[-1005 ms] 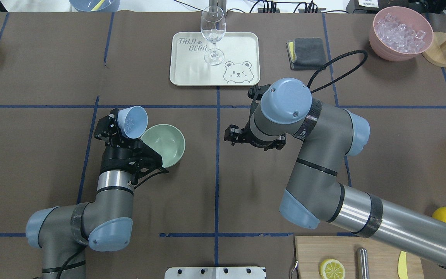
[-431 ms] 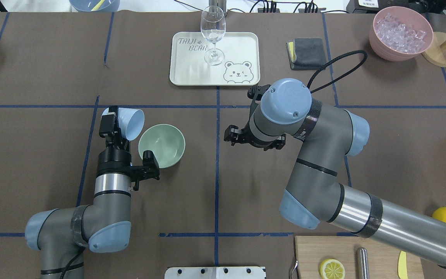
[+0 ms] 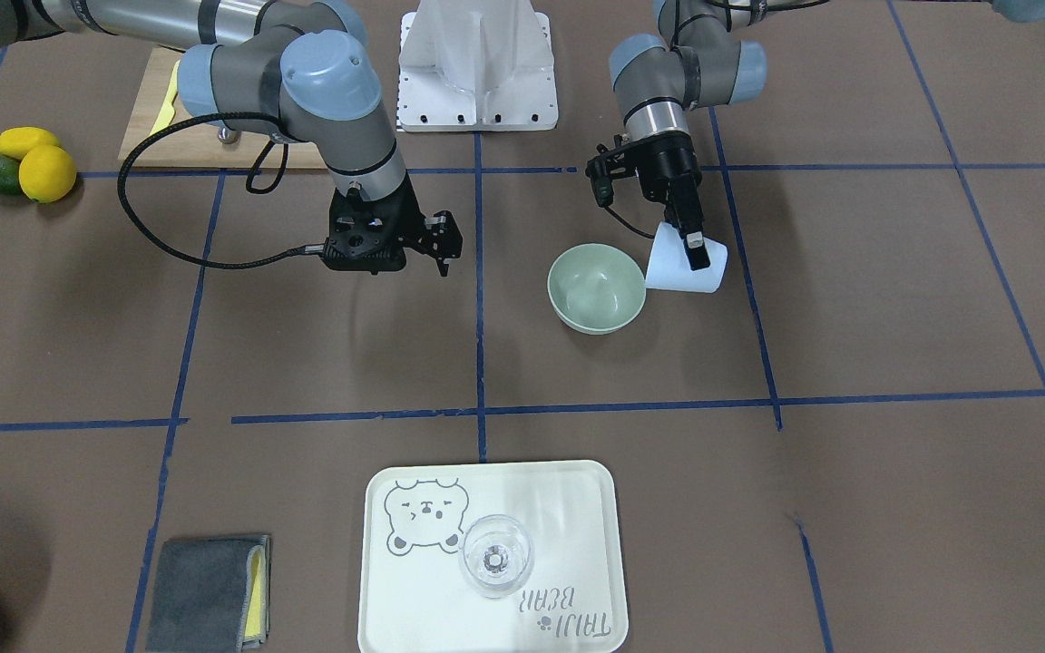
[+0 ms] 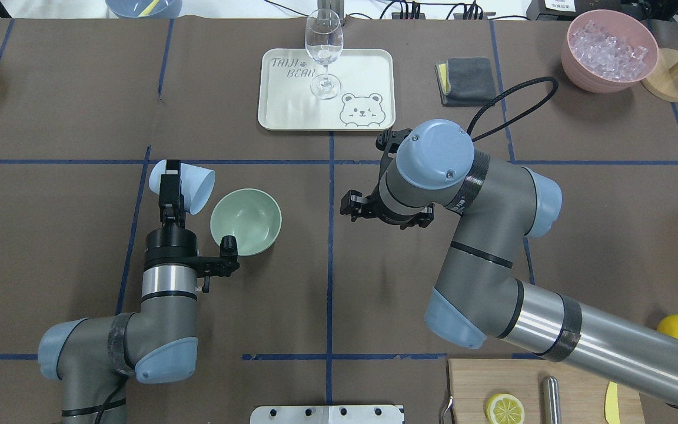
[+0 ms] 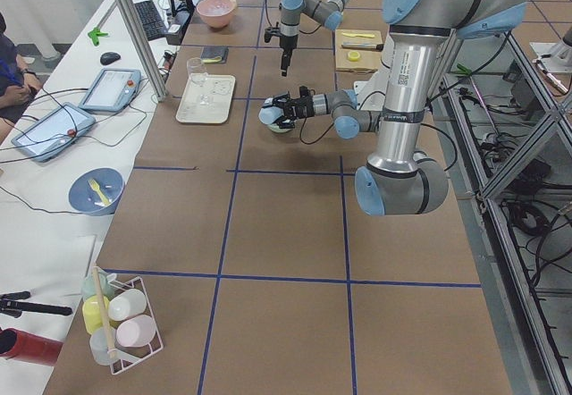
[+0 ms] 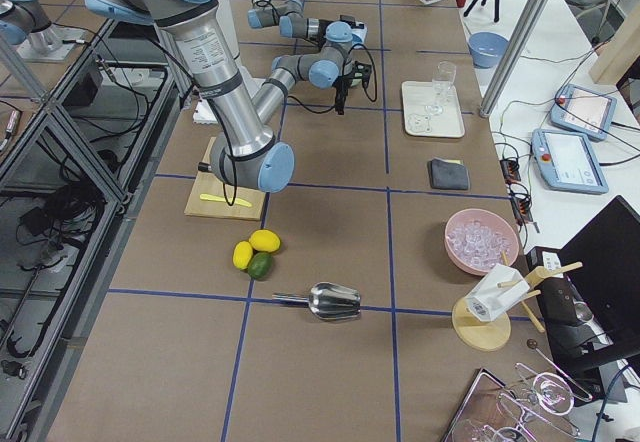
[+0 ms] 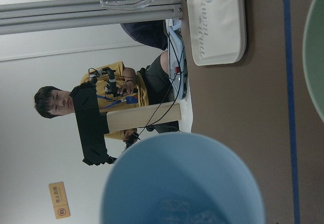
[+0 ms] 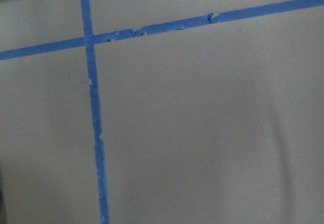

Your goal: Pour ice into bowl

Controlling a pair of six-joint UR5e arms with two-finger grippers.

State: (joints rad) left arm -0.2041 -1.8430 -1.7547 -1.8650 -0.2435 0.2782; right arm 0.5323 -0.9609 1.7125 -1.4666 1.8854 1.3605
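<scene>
- Front view: the left gripper (image 3: 693, 247) holds a light blue cup (image 3: 668, 269) around its body. The cup is tipped onto its side, mouth turned toward the green bowl (image 3: 596, 287) just beside it. The bowl appears empty, so the pour is judged begun but not delivered.
- Overhead view: the cup (image 4: 199, 188) lies almost level, its rim near the far left edge of the bowl (image 4: 246, 221) and not clearly over the hollow. The next move likely calls for shifting the mouth over the bowl and tipping further. The right gripper (image 4: 353, 207) hangs well apart above bare table; its jaws are spread wide.
- Left side view: the near arm reaches to the bowl (image 5: 280, 126); detail is too small to judge.
- Right side view: the pour site is far off and too small to read.
- Left wrist view: the ice (image 7: 178, 212) shows faintly as clear cubes deep in the cup (image 7: 182, 176), behind its rim. The bowl's edge (image 7: 316, 57) sits off to one side.
- Right wrist view: only brown table cover and blue tape (image 8: 94, 107) appear.
</scene>
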